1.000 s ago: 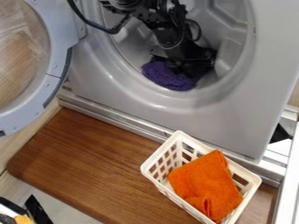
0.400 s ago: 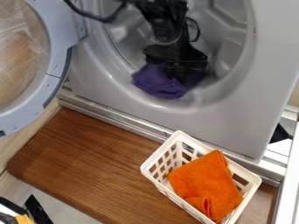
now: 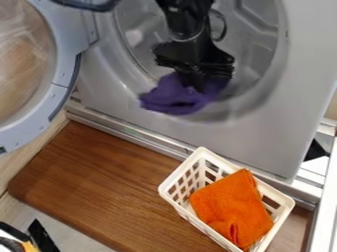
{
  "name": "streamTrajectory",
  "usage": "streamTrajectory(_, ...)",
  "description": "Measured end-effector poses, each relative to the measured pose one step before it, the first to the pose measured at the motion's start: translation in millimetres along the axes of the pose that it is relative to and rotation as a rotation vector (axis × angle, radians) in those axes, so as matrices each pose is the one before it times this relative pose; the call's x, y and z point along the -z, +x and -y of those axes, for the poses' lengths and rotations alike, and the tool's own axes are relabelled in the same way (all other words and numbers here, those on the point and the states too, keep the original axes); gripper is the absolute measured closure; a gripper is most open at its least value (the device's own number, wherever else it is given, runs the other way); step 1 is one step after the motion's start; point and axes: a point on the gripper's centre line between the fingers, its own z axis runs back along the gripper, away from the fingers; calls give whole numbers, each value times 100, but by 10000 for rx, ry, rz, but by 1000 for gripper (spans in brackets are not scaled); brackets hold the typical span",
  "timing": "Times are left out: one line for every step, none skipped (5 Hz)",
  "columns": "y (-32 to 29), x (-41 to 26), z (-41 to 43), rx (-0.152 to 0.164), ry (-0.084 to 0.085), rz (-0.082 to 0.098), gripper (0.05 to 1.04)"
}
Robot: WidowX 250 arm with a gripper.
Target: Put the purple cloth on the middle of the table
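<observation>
Purple cloth (image 3: 174, 98), thin, crumpled fabric, and it's bunched at the lower lip of the grey metal drum opening (image 3: 243, 106), trailing over towards the left! Black two-finger gripper (image 3: 196, 82) right on it, jaws pinched on the upper folds by the look of things. This one should handle light and limp, nothing fragile, not very slippery, but floppy: the loose side will swing and drag. A deep bite into the thick gathered part is the hold to want; a nip at the thin left edge could let it slide out. Outward we go: round pale-grey door (image 3: 62, 74) wide open at the left, brown wooden table (image 3: 99, 182) below, its middle still to be reached, and the white plastic lattice basket (image 3: 172, 183) at the right, folded orange cloth (image 3: 230, 204) inside, one to steer clear of!
</observation>
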Motion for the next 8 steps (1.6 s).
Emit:
streamTrajectory(-3039, -859, -675, -253, 362, -177, 998)
streamTrajectory(-2195, -72, -751, -181, 298, -201, 998)
streamTrajectory(-1752, 1023, -667, -282, 229, 44, 998)
streamTrajectory(-1462, 2622, -894, -126, 196, -131, 998)
streamTrajectory(-420, 2134, -1063, -327, 58, 111, 998)
streamTrajectory(-647, 2587, -541, -299, 9, -17, 998)
streamTrajectory(-362, 1723, -95, -211, 19, -25, 998)
streamTrajectory(-359, 855, 170, 111, -90, -218, 969)
